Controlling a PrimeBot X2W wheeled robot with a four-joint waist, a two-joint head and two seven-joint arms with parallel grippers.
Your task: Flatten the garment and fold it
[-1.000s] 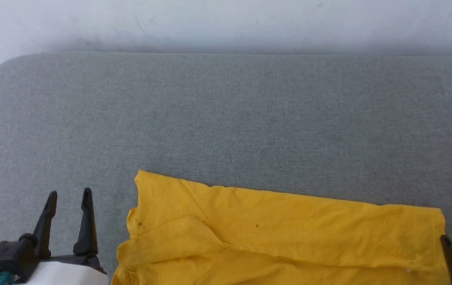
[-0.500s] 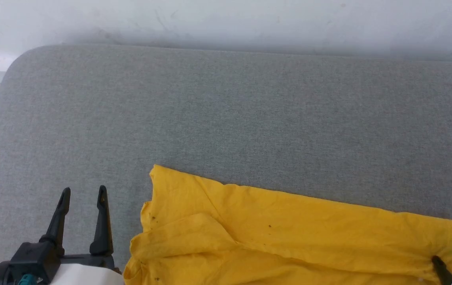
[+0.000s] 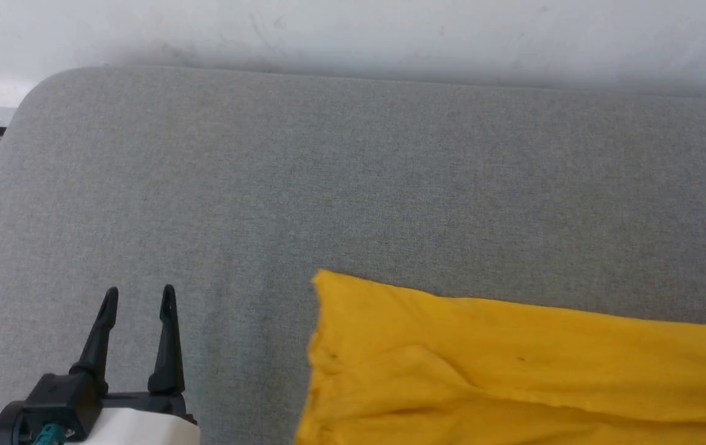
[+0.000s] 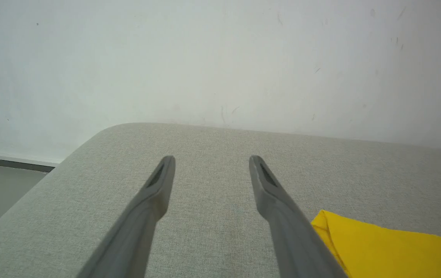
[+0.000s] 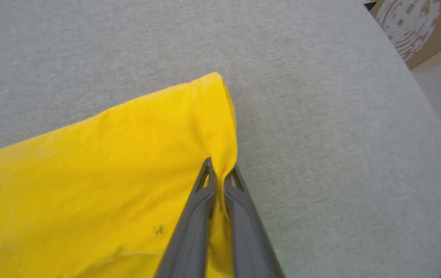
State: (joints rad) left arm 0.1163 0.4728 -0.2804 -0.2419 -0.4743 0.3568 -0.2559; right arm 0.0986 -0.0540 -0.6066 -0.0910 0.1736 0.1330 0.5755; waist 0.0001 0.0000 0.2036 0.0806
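By my reading the task is sitting in its early, flattening stage, and nothing resembling a finished fold is showing. The bright yellow thin cotton T-shirt (image 3: 513, 364) is lying on the wide grey woven-fabric cushion (image 3: 328, 185). It is occupying the cushion's near right part and running off past the head view's lower and right borders. Its far edge is running fairly straight across the cushion. Nearer the cushion's front the cloth is rucking into soft ridges, with one layer overlapping another, so smoothing is remaining to be done before any folding. A few small dark specks are dotting the yellow surface.

The right gripper (image 5: 221, 168) is clenching a bunched bit of the T-shirt's edge toward the cushion's right end, with cloth puckering up between its two dark fingers. The left gripper (image 3: 140, 290) is hanging released and empty over the cushion's near left part, fingers spread wide and apart from the cloth. A second hold on the shirt's end nearer the cushion's left is probably going to be needed to stretch it taut.
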